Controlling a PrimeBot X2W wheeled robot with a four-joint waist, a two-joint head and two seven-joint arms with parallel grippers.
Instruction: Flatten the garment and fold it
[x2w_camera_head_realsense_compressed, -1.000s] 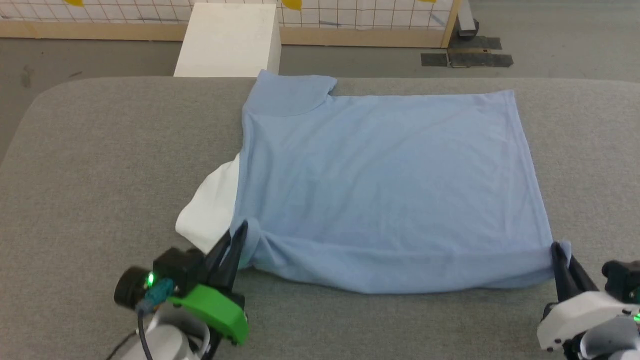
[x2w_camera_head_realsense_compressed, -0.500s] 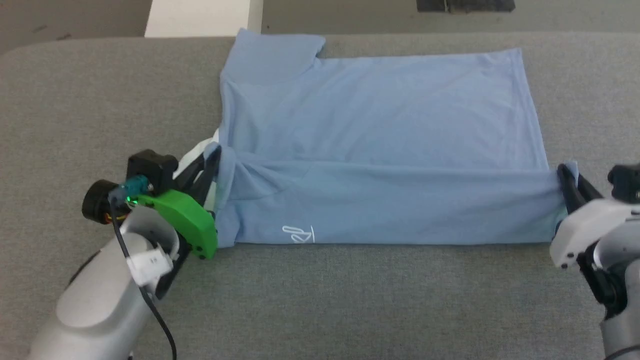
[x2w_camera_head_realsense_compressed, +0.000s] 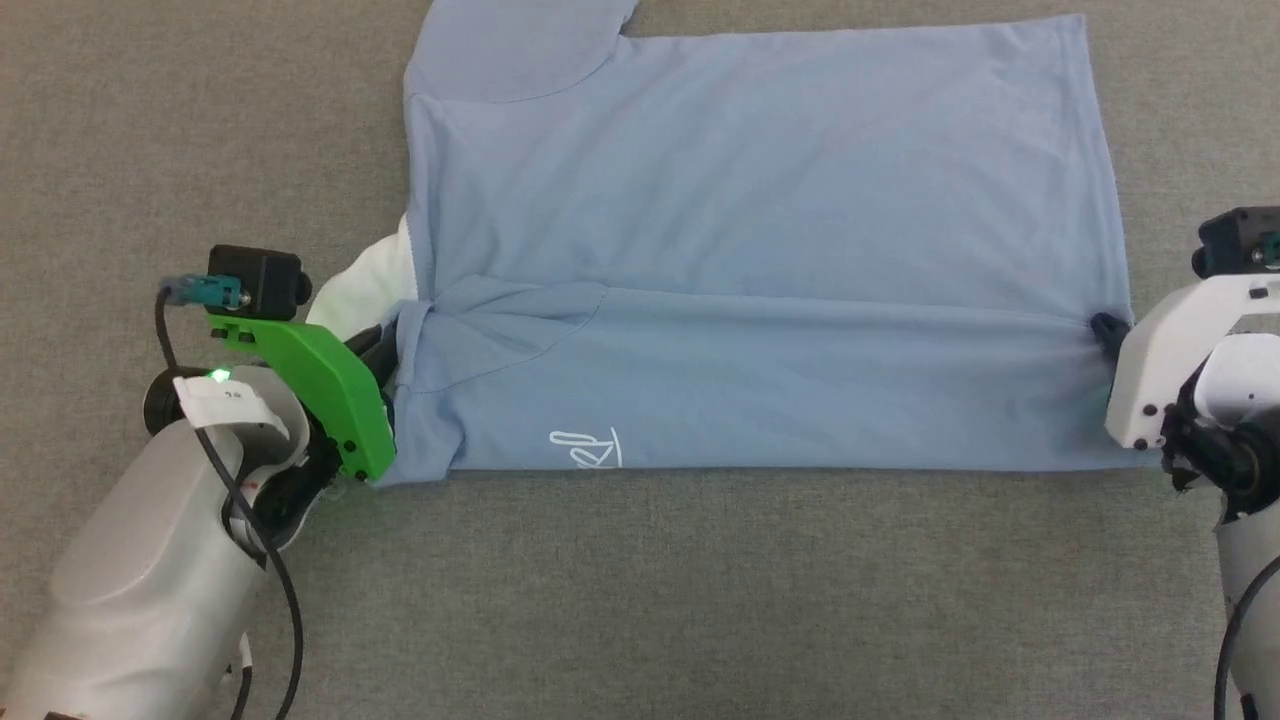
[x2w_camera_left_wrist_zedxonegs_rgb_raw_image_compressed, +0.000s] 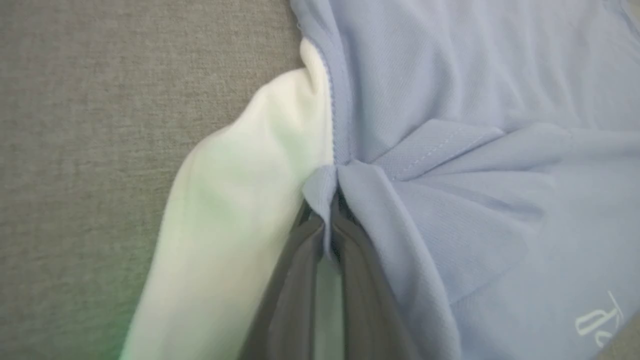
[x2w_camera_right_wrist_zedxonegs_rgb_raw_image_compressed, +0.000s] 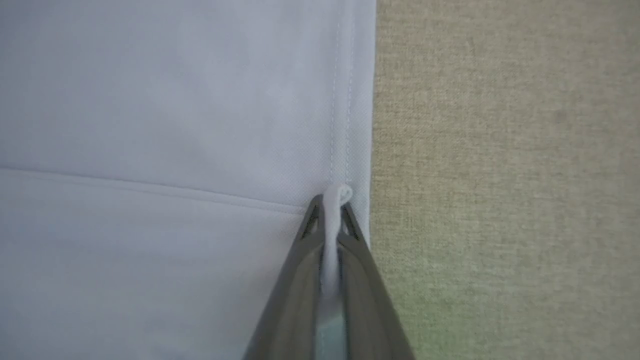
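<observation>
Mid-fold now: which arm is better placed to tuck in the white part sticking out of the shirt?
Left, likely. The left gripper is shut on the garment right beside the white part; the right gripper pinches the hem on the opposite side, across the whole garment.

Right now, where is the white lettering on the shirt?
In the head view, the lettering sits on the garment's folded-over near strip, just above its near edge, left of centre, toward the left end effector.
</observation>
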